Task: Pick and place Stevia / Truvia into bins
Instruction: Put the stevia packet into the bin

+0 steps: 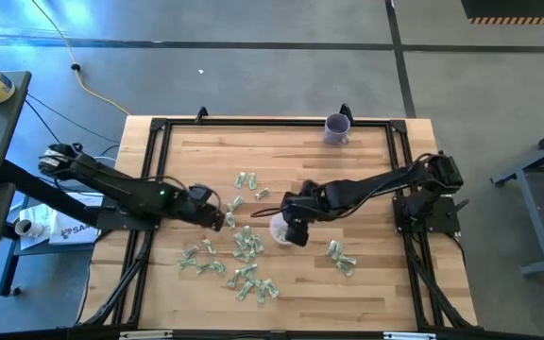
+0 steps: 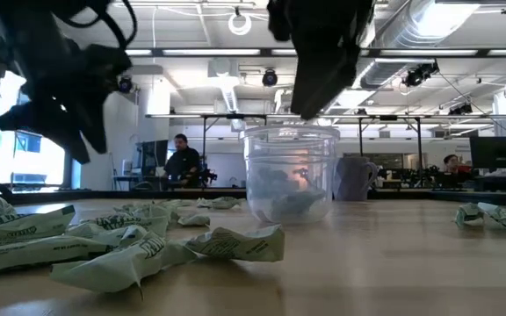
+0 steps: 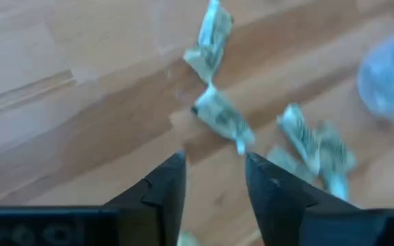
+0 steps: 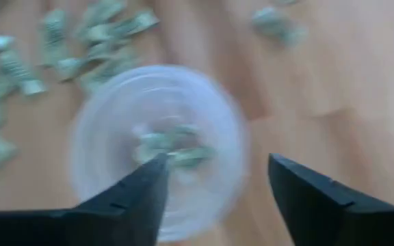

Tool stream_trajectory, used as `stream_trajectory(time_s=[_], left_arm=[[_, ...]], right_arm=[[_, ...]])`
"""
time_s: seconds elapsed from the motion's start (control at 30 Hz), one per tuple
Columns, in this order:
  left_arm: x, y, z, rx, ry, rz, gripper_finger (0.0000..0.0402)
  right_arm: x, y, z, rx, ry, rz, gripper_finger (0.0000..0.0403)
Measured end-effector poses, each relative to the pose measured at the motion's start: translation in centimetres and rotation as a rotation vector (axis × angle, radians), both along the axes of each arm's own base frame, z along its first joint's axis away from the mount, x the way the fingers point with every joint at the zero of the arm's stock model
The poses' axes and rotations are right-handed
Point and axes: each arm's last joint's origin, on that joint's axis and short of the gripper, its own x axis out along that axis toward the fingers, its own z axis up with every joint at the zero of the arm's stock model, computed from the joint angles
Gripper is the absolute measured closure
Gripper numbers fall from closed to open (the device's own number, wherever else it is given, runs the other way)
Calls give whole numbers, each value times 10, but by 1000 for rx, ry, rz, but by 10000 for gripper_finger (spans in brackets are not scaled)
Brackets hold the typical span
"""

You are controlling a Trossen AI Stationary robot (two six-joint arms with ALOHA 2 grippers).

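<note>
Centrally on the wooden surface [image 1: 376, 283], the clear cup [image 1: 280, 228] is seen standing upright, with a few green-and-white sachets [image 4: 169, 147] lying in its bottom. The right hand [image 1: 296, 229] is held directly over the cup, its fingers [image 4: 132, 195] spread apart with nothing between them. Many more loose sachets [image 1: 246, 247] are scattered over the middle of the surface toward its near edge, and 1 small cluster [image 1: 341, 257] lies apart toward the right edge. The left hand [image 1: 217, 217] is poised above sachets left of the cup, its fingers [image 3: 163, 188] parted and empty. Dark printing is visible on the nearest crumpled sachets [image 2: 139, 254] in the low view, but no brand can be read. A purple cup [image 1: 337, 127] stands at the far edge. In the room beyond, a person [image 2: 183, 162] is seen.
</note>
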Motion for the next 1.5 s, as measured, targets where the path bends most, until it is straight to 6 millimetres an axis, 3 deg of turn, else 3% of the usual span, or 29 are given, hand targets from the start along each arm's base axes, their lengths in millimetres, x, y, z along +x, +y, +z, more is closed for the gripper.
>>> stream_trajectory(time_s=[0.13,0.3,0.53,0.73,1.03,1.1,1.2,1.33,1.5], left_arm=[[19,6,-10,-22,-38,60,172],[37,2,-29,-9,29,64,131],[55,0,-54,62,127,70,119],[57,0,-66,134,199,28,177],[56,3,-66,275,238,-124,342],[55,2,-62,262,237,-155,374],[56,0,-47,190,214,-188,379],[70,-5,-4,167,34,-275,363],[98,-13,54,342,-265,-513,379]], right_arm=[[-12,-3,15,-156,65,-73,114],[-27,-8,15,-190,141,-154,107],[-31,-8,11,-222,160,-209,107],[-43,0,20,-353,167,-163,107],[-96,5,62,-474,87,-327,108],[-109,4,70,-485,76,-374,108],[-125,3,81,-478,41,-417,108],[-139,-2,95,-456,-18,-426,108],[-153,-11,107,-438,-65,-440,108]])
